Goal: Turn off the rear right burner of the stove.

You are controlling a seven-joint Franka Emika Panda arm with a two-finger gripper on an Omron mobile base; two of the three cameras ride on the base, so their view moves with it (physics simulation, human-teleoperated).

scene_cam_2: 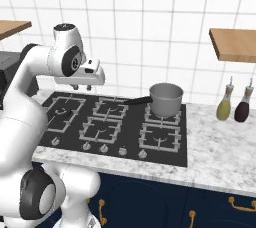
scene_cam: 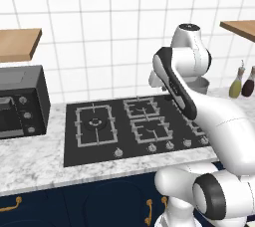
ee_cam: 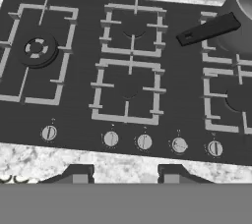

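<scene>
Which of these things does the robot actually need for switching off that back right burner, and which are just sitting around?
Needed: stove, rear right burner, knobs, gripper.
Just there: steel pot, two bottles, oven box, wooden shelves.

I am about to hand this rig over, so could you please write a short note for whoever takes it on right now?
Gripper: hovers above the front counter edge, holding nothing; the finger tips stand apart, so it looks open.
Stove: black cooktop set in the marble counter; five knobs in a row along its front edge.
Rear right burner: the steel pot sits on it, dark handle pointing left. No flame is visible, so its state cannot be read.
Done: the arm is over the stove, facing the knob row.
Left: pick the rear right burner's knob, grip it and turn it off. No knob has been touched yet.
</scene>
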